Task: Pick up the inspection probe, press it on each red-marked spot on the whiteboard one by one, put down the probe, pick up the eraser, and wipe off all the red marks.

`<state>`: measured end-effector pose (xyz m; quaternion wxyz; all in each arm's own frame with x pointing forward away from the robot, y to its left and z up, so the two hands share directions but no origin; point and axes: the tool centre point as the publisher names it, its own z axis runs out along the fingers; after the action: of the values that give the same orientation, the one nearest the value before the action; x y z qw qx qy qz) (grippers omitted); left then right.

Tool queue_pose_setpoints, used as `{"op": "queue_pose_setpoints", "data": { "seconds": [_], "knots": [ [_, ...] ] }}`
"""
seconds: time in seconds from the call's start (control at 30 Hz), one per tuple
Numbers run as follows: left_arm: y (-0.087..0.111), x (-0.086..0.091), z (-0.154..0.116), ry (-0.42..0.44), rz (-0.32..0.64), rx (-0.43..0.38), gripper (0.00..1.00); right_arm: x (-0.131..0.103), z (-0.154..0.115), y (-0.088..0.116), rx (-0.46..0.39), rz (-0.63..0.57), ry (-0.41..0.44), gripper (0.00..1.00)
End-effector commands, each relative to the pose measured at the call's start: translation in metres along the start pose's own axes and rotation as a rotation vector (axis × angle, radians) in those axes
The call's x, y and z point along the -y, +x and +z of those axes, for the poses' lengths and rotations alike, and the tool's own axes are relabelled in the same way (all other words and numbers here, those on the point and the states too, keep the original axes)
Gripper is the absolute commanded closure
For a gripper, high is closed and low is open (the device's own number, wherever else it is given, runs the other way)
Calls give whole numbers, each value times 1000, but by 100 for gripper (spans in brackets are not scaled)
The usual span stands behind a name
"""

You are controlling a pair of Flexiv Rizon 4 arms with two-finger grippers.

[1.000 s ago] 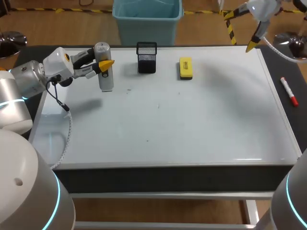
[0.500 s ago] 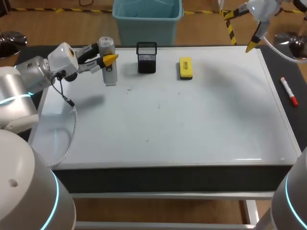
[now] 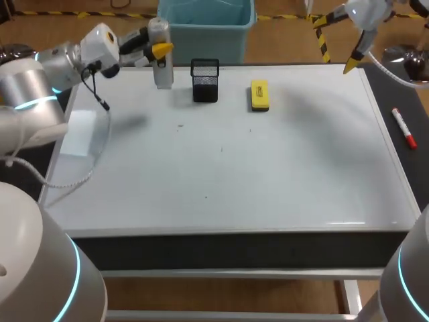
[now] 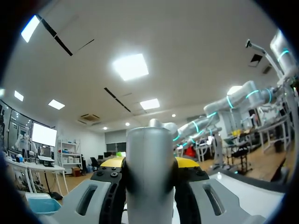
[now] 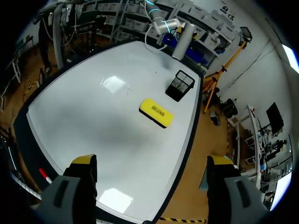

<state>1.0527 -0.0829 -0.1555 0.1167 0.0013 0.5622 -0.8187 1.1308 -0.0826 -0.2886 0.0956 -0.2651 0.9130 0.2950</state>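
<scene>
**The probe is in the left tool, up by the black cup**

The left tool (image 3: 159, 48) is clamped on the probe (image 3: 162, 70). In the left wrist view, its two yellow tips press on the silver tube from both sides. The probe stands almost straight up in the upper left of the head view. It looks lifted off the whiteboard (image 3: 268, 168).

I think this is the probe part of the job. Each press needs the tip to come straight down on a marked spot. But I cannot find any clear red marks on the whiteboard. I see only a few tiny dark dots near the middle, too small to tell their colour. If the pressing is done, the probe must be put down next, and the tool must let go only when the probe rests safely.

Just to the right of the probe stands a black mesh cup (image 3: 204, 80), at the top of the frame. It is the closest thing and could get bumped if the probe swings that way. Further right lies the yellow eraser (image 3: 259, 94), flat on the whiteboard and untouched. It is waiting for the wiping step.

The right tool (image 5: 152, 161) hangs in the upper right corner, well away. Its fingers are spread apart and hold nothing. A red marker (image 3: 403, 127) lies on the table (image 3: 234, 248) at the right edge, off the whiteboard.
</scene>
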Motion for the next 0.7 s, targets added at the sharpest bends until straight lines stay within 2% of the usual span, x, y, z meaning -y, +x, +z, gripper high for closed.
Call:
{"op": "queue_pose_setpoints", "data": {
  "seconds": [0.03, 0.2, 0.43, 0.57, 0.7],
  "knots": [
    [-32, 1, 14, 22, -11, -138, 100, 0, -1, -1, -5, -2, 3, 0],
    [-44, 4, 32, 12, -30, -175, 100, 0, -1, -1, -5, -2, 3, 0],
    [-45, 3, 56, 32, -48, -200, 100, 0, -1, -1, -5, -2, 3, 0],
    [-44, -1, 67, 33, -58, -200, 100, 0, -1, -1, -5, -2, 3, 0],
    [-41, -6, 77, 24, -55, -163, 100, 0, -1, -1, -5, -2, 3, 0]
  ]
}}
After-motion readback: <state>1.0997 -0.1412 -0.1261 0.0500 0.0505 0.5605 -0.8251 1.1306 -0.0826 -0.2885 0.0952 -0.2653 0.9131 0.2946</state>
